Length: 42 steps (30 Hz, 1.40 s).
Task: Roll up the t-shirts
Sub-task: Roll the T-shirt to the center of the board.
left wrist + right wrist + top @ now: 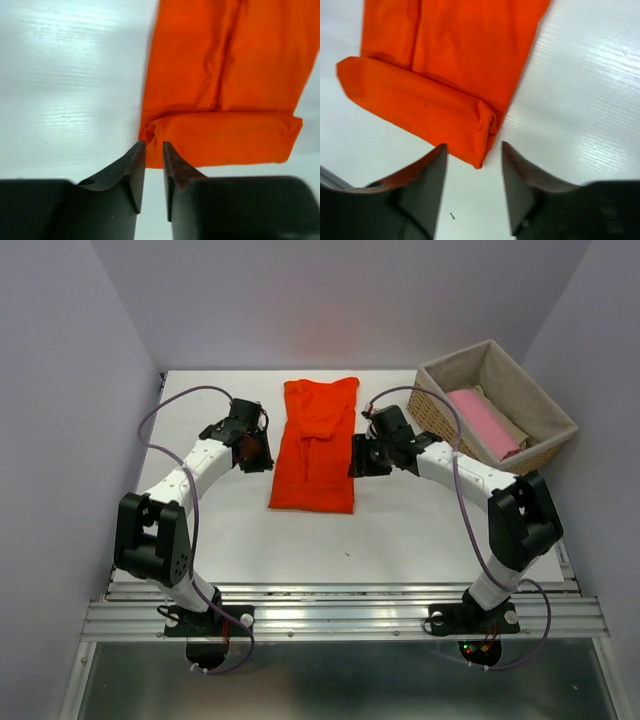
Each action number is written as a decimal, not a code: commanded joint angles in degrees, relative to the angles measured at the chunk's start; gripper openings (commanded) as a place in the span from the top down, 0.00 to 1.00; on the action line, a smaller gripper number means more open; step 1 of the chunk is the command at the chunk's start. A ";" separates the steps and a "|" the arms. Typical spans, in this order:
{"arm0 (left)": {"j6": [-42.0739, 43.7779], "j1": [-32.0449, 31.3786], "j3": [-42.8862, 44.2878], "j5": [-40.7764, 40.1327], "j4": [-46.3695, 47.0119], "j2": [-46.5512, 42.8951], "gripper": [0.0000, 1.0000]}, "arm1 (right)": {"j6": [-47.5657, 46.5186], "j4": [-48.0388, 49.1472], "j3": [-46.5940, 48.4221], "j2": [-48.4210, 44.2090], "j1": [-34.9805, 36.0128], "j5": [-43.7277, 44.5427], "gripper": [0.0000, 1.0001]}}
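A bright orange-red t-shirt (315,440) lies folded into a long strip in the middle of the white table (400,530). Its near end is turned over into a short roll (225,137) (420,107). My left gripper (262,452) (153,146) sits at the strip's left edge, its jaws a narrow gap apart, tips just short of the roll's left corner and holding nothing. My right gripper (357,458) (474,146) stands at the right edge with its jaws wider apart. The roll's right corner lies on the table between its tips, not pinched.
A wicker basket (470,435) with a cloth liner stands at the back right and holds a pale pink t-shirt (485,420). Grey walls close in the table on the left, back and right. A metal rail runs along the near edge.
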 commanded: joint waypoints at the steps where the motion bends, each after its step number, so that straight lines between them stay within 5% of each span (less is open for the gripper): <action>1: -1.57 -3.67 -0.52 -2.53 -0.34 -4.60 0.93 | 4.09 5.54 -2.31 -2.24 0.41 -2.61 0.68; 2: -1.75 -4.12 -2.01 -0.43 0.27 -4.60 1.00 | 4.80 5.99 -2.49 -2.15 0.42 -2.87 0.75; 5: -2.97 -4.65 -4.56 4.06 3.96 -3.38 1.00 | 7.35 7.57 -2.84 -0.66 0.42 -3.49 0.95; 8: -3.59 -4.82 -5.80 4.16 6.25 -1.45 1.00 | 8.41 8.98 -3.10 1.10 0.42 -2.79 0.99; 23: -5.35 -4.56 -6.60 -0.59 11.44 9.81 1.00 | 11.75 12.15 -6.53 10.07 0.42 4.15 0.99; 42: -9.56 -4.12 -10.01 -1.38 9.68 -7.84 1.00 | 12.01 11.79 -8.72 -2.05 2.18 1.70 0.99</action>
